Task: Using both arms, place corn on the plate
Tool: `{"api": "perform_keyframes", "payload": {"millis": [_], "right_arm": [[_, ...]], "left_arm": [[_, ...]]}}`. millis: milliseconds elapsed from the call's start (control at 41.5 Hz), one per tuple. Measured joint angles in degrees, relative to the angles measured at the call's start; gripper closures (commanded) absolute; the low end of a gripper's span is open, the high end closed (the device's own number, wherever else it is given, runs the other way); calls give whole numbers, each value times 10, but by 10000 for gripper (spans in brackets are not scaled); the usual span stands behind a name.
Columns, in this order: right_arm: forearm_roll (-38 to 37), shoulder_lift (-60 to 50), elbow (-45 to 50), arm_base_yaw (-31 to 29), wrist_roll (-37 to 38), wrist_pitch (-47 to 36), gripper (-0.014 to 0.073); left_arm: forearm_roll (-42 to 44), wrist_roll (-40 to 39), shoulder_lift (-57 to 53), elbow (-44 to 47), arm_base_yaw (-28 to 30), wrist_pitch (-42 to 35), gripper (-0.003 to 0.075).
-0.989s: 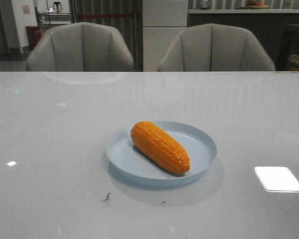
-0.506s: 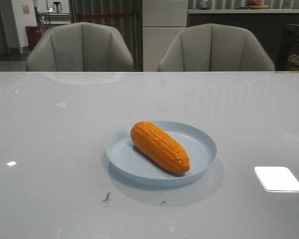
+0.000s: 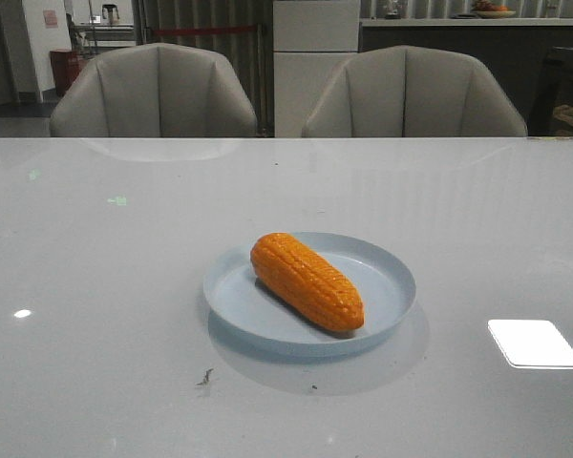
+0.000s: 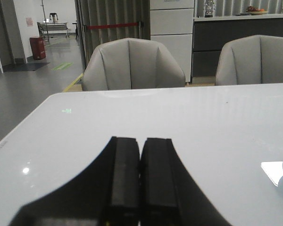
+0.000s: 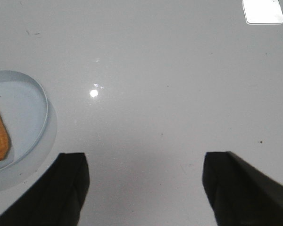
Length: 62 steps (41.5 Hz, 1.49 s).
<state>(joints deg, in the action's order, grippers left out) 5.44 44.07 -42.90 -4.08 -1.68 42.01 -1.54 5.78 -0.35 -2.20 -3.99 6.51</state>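
A small dark speck (image 3: 205, 378) marks the glossy grey desk (image 3: 95, 286) nearest the camera. Beyond it the corn (image 3: 306, 281) lies diagonally inside the plate (image 3: 387, 277), its tapered end nearer. The left gripper (image 4: 141, 181) has its jaws pressed together, empty; the right gripper (image 5: 144, 188) has jaws wide apart above bare desk beside the plate, probably not touching it. Two grey chairs (image 3: 155, 91) stand behind.

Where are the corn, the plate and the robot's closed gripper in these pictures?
corn (image 3: 307, 281): front view, middle of the cob.
plate (image 3: 393, 279): front view, bare right rim.
left gripper (image 4: 141, 157): left wrist view, seam between the shut fingertips.
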Motion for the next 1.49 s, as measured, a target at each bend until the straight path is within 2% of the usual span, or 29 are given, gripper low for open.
{"api": "perform_keyframes", "payload": {"millis": [169,434,1085,1181,1302,1471,1495], "right_arm": [[0,0,0,0,0,0,-10],[0,0,0,0,0,0,-10],[-1,-11,1,3,-1,-5,4],[-2,-28,6,12,-1,-16,84],[-2,-61,27,29,-1,-58,269],[-2,-134,102,49,-1,-156,539],[-2,-152,116,51,-1,-171,544]], "left_arm": [[0,0,0,28,0,-38,626],[0,0,0,28,0,3,626],[0,0,0,28,0,8,626],[0,0,0,28,0,8,626],[0,0,0,28,0,8,626],[0,0,0,28,0,8,626],[0,0,0,28,0,8,626]]}}
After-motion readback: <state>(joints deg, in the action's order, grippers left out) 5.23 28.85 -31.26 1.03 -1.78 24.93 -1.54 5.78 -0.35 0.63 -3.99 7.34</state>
